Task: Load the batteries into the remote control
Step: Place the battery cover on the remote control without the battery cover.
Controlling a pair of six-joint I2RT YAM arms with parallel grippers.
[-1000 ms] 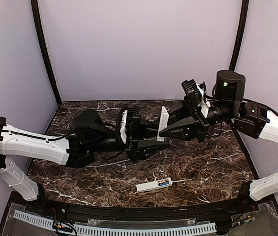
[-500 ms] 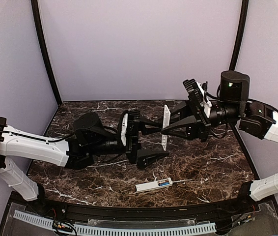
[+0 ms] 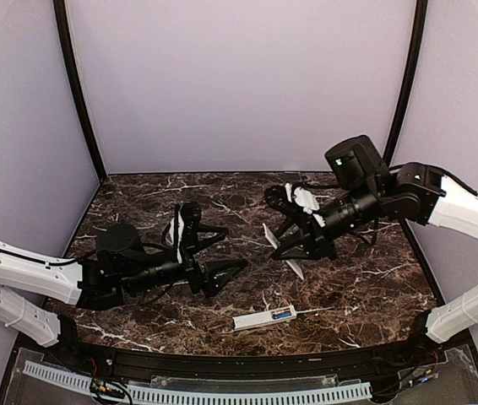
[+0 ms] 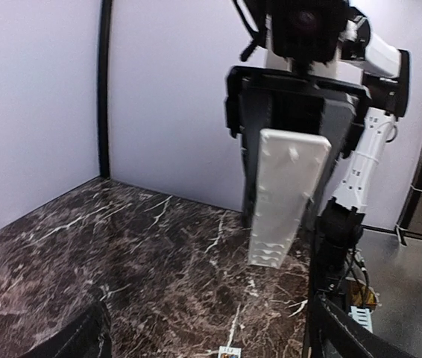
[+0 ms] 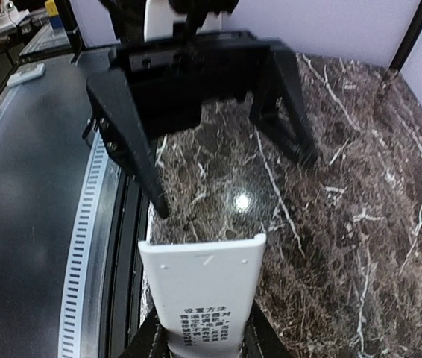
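Note:
The remote control (image 3: 258, 320) lies flat near the table's front edge, and blue batteries (image 3: 283, 314) show in its right end. One end of the remote (image 4: 230, 353) peeks in at the bottom of the left wrist view. My right gripper (image 3: 294, 243) is shut on a flat white cover strip (image 3: 297, 272) and holds it tilted above the table's middle. The cover strip (image 5: 203, 283) carries printed text, and the right gripper (image 5: 203, 344) clamps its middle. My left gripper (image 3: 233, 248) stands open and empty, left of the strip and facing it. The cover strip (image 4: 285, 194) hangs ahead of the left gripper (image 4: 209, 324).
Dark marbled table (image 3: 357, 287) with purple walls behind. A black rail and a white slotted strip (image 3: 222, 392) run along the front edge. The left arm (image 3: 28, 270) stretches low across the left side, the right arm (image 3: 442, 202) comes in from the right.
My left gripper opened, let go of the cover strip and drew back left and down. The right gripper kept the strip and swung it lower.

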